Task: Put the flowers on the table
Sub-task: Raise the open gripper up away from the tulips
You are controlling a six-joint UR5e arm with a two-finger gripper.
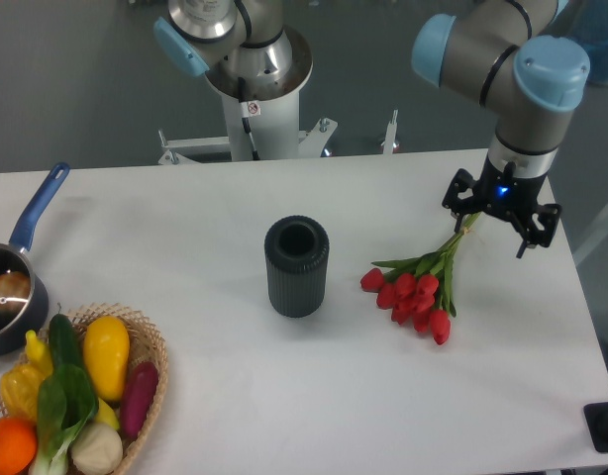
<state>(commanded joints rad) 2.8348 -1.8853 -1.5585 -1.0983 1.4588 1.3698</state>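
The tool (501,210) is at the flowers' (420,287) stem ends; its grip is empty.

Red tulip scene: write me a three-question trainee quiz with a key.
1. True or false: the bunch of red tulips with green stems stands inside the dark ribbed cylindrical vase.
2. Which lies nearest the black two-finger gripper? A) tulip blooms B) tulip stem ends C) vase
3. What rests in the round wicker basket at the near left corner of the white table?

Key:
1. False: the tulips lie flat on the table, right of the empty vase.
2. B
3. Vegetables and fruit, including a yellow one, a purple one and an orange.
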